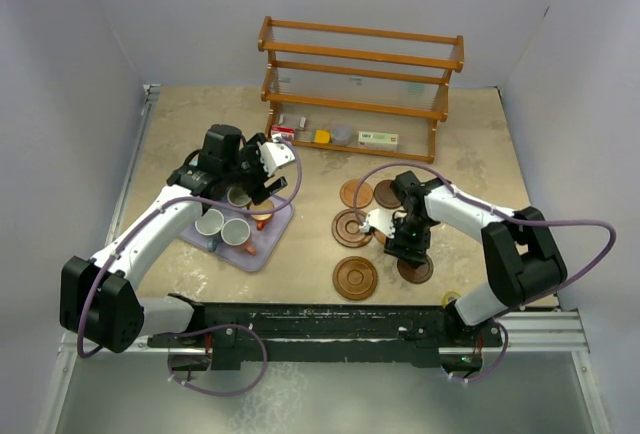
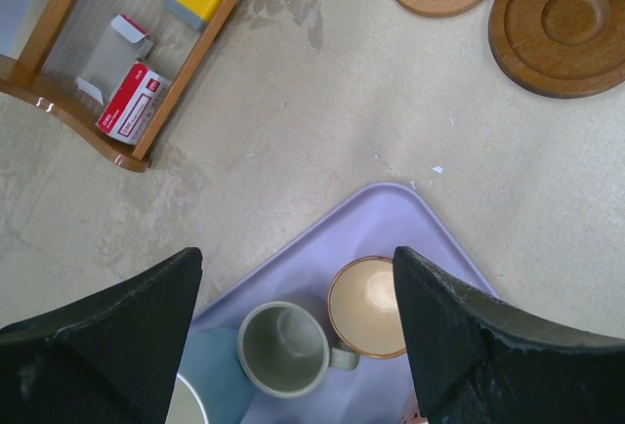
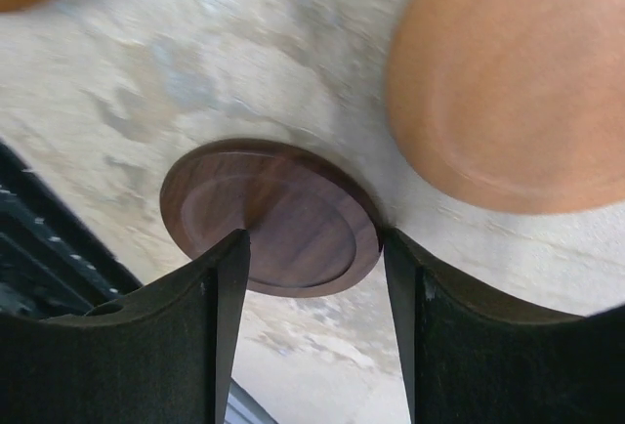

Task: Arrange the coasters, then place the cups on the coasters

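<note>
The dark brown coaster [image 3: 273, 214] lies flat on the table [image 1: 300, 274] at the front right, close to the black rail along the near edge. Just beside it, on the far side, is a lighter brown coaster [image 3: 518, 82], blurred in my right wrist view. The right gripper [image 3: 314, 238] hangs directly over the dark disc with its jaws partly apart. One finger [image 3: 210, 326] crosses over the disc's face and the other sits by its rim. I cannot tell whether either finger touches the wood, and I see nothing held.

From above, a grooved mid-brown coaster [image 1: 355, 278] lies to the left of that spot, and three more discs sit beyond it.

On my left side, the left gripper [image 2: 298, 258] stands wide open and empty above the lavender tray [image 2: 430, 224]. Below it on the tray are a grey-green cup [image 2: 283, 346] and a copper-rimmed cup [image 2: 369, 305], almost touching each other, both upright. A blue cup and a pink cup sit further along the tray. The wooden shelf [image 1: 360, 64] at the back carries small boxes.
</note>
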